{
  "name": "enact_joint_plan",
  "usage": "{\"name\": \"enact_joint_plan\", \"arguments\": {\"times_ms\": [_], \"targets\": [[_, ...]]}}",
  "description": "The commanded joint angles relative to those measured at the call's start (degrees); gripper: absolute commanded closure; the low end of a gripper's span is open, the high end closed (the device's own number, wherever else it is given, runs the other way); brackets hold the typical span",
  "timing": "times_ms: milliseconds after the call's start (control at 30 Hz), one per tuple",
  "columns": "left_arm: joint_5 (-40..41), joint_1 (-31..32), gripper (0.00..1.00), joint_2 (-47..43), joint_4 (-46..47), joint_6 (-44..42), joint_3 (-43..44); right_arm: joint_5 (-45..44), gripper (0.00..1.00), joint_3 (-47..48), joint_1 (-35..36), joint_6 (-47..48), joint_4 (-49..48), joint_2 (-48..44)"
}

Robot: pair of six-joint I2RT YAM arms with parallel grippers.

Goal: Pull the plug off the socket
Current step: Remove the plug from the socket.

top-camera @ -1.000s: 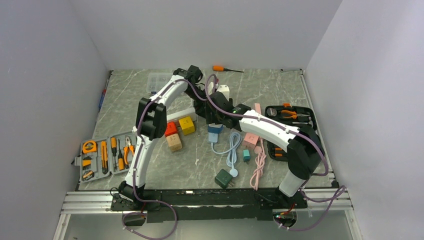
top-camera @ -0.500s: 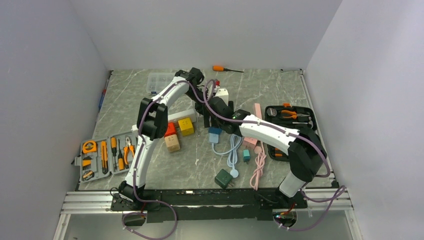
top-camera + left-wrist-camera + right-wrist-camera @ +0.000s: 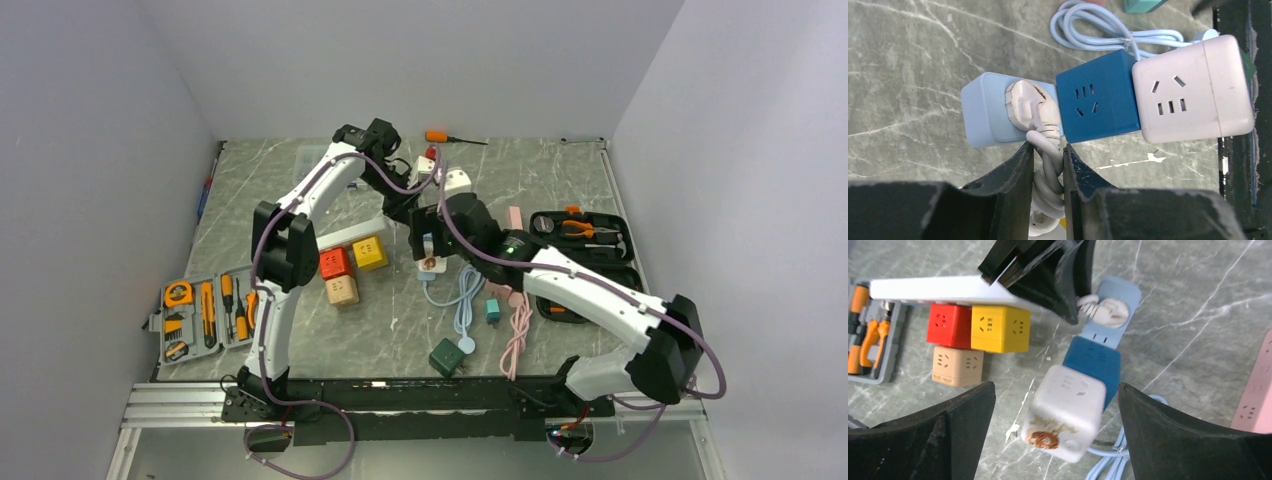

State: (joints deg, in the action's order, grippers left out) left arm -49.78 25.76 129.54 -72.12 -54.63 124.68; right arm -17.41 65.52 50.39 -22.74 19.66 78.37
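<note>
A cream plug (image 3: 1030, 107) sits in a light blue socket block (image 3: 983, 110), which is joined in a row to a dark blue cube (image 3: 1098, 102) and a white cube (image 3: 1193, 90). My left gripper (image 3: 1048, 151) is shut on the plug's grey cord (image 3: 1050, 165) just below the plug. My right gripper (image 3: 1055, 387) is open, its fingers (image 3: 963, 425) wide on either side of the white cube (image 3: 1068, 415) without touching it. In the top view both grippers meet at mid-table, left gripper (image 3: 403, 207) behind right gripper (image 3: 428, 250).
Red (image 3: 335, 263), yellow (image 3: 369, 252) and tan (image 3: 342, 290) socket cubes lie left of the grippers, by a white power strip (image 3: 928, 290). A coiled blue cable (image 3: 462, 295), pink strip (image 3: 515, 225), green adapter (image 3: 447, 357) and tool cases (image 3: 205, 315) (image 3: 585, 240) surround them.
My left gripper has closed on the plug's cord. My right gripper has opened wider, and its arm's elbow has swung out to the right.
</note>
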Motion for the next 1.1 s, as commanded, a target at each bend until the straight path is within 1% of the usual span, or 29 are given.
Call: {"name": "enact_joint_plan", "arguments": {"times_ms": [0,133,233,300,367,533,667,833,1067], "targets": [[-7.10,0.61,1.00,-7.73,-2.36,-3.03,-1.39,2.87,0.07,1.91,-5.24,2.69,-2.01,-6.98],[-7.62,0.70,1.00,-10.56,-4.44,-6.33,-3.34,9.80,0.08,-1.04,-13.45,2.20,-4.56,-10.68],[-8.19,0.77,1.00,-11.90,-6.97,-9.18,-5.37,14.07,0.09,-2.59,-16.47,3.42,-6.34,-10.12],[-8.63,0.85,1.00,-12.63,-8.23,-10.54,-6.05,19.61,0.12,-3.86,-18.67,3.56,-8.94,-9.22],[-9.48,0.84,1.00,-13.61,-8.99,-10.84,-6.56,24.75,0.13,-6.64,-20.99,2.66,-12.91,-9.17],[-11.76,0.78,1.00,-17.79,-8.08,-11.49,-10.77,36.87,0.18,-17.12,-25.98,-0.53,-25.15,-10.76],[-11.92,0.73,1.00,-19.75,-7.36,-11.62,-12.90,43.62,0.23,-23.21,-27.71,-1.43,-33.57,-10.84],[-12.86,0.52,1.00,-19.54,-9.06,-12.72,-12.73,48.75,0.33,-29.69,-27.83,-3.58,-47.22,-7.61],[-13.84,0.42,1.00,-20.06,-8.29,-13.67,-15.44,55.31,0.34,-32.75,-27.80,-5.80,-63.31,-1.16]]}}
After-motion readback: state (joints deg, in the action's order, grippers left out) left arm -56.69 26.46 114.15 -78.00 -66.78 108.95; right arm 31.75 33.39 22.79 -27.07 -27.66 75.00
